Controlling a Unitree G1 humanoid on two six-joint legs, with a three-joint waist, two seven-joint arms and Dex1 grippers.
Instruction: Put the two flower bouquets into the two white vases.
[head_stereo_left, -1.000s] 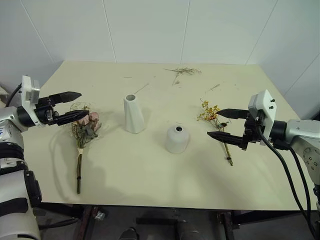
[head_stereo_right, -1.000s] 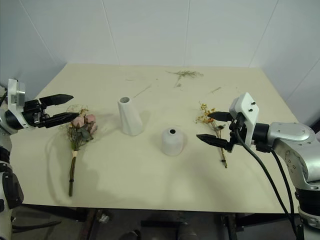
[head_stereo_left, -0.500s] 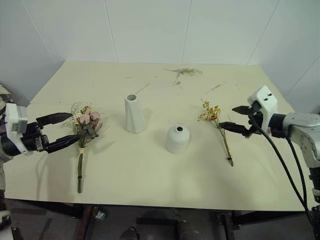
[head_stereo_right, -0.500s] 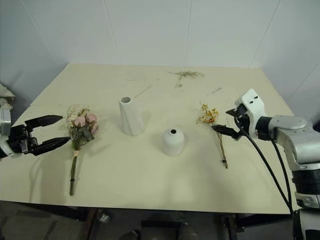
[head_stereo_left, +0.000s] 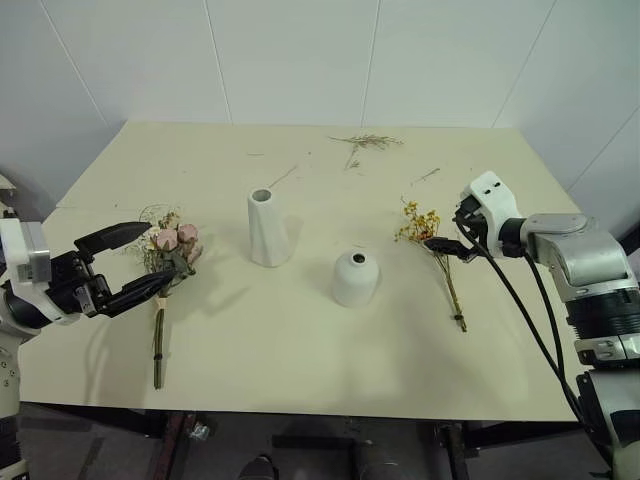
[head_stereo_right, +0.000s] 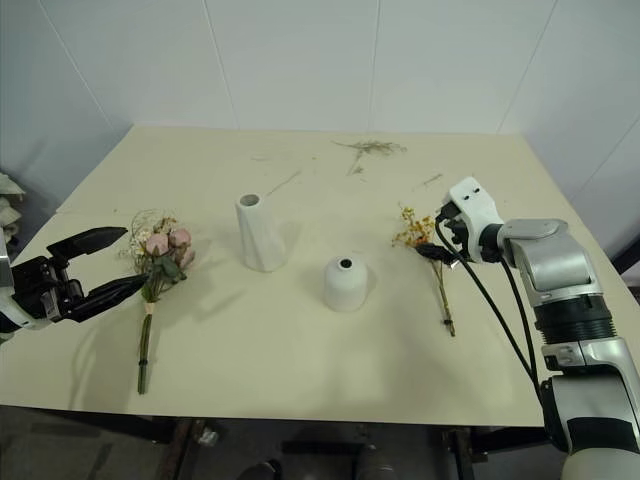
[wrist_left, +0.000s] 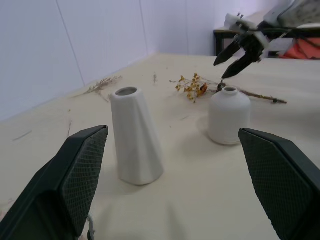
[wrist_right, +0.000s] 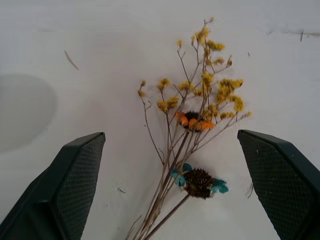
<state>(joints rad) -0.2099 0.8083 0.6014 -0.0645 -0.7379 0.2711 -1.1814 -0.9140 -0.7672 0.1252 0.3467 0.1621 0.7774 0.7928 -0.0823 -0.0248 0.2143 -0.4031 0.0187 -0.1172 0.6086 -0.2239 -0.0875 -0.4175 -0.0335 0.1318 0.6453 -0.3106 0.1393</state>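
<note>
**Both grippers spread wide over the bouquets, nothing held**

Right gripper was seen with its two black fingers spread wide, poised just above the stems of the small bouquet of tiny yellow blossoms, which lay flat on the right part of the pale cream table. In the right wrist view the thin stems of that bouquet ran between the parted fingers, with an orange bloom and a dark teal-edged seed head among the yellow. No contact with the stems could be made out.

Left gripper was likewise held wide apart, empty, at the near left edge of the table, its fingertips just beside the larger bouquet of pink roses and pale dried sprays. That bouquet lay flat with its long dark stems pointing toward the near edge.

Between the two bouquets stood the tall, tapered matte white ceramic vase, upright with a slight lean, and to its right and nearer, the short dome-shaped white vase. Both mouths were unfilled. The two vases were well apart from both grippers. Loose thin dried sprigs lay at the far side of the table.
</note>
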